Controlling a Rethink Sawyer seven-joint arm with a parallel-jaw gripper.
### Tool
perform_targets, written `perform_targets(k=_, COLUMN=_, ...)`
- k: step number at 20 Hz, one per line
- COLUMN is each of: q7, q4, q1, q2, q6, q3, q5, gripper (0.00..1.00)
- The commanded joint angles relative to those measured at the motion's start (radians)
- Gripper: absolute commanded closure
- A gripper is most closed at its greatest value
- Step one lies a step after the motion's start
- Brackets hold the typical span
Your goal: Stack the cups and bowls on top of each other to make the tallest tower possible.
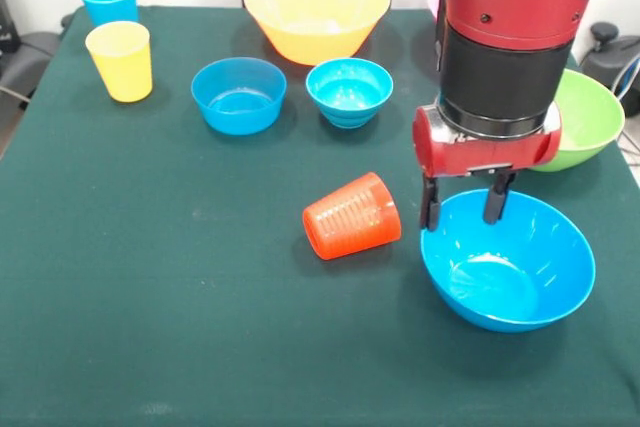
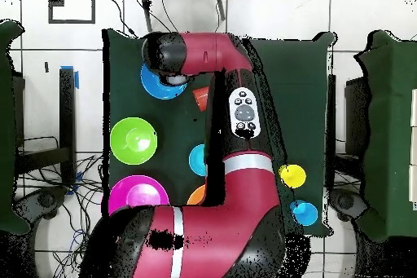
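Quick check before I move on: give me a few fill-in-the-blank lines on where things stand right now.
1. The gripper hangs open over the rim of the big ____ bowl.
2. The orange cup lies on its ____.
3. The yellow cup stands ____.
4. The bowl behind the arm, at the table's edge, is ____.

Missing words: blue; side; upright; green

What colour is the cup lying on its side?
Orange-red, with ribbed sides; the front view shows it best.
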Motion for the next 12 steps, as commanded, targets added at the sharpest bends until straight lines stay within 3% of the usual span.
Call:
perform_targets(k=1, q7=0.112, q4=0.091, q1=-0.023, q2=0.038, q6=-0.072, q3=0.013, q5=0.004, gripper=0.0)
perform_targets(k=12, q7=0.053, q4=0.103, q1=-0.07, q2=0.036, q6=-0.054, q3=0.036, q5=0.025, gripper=0.0)
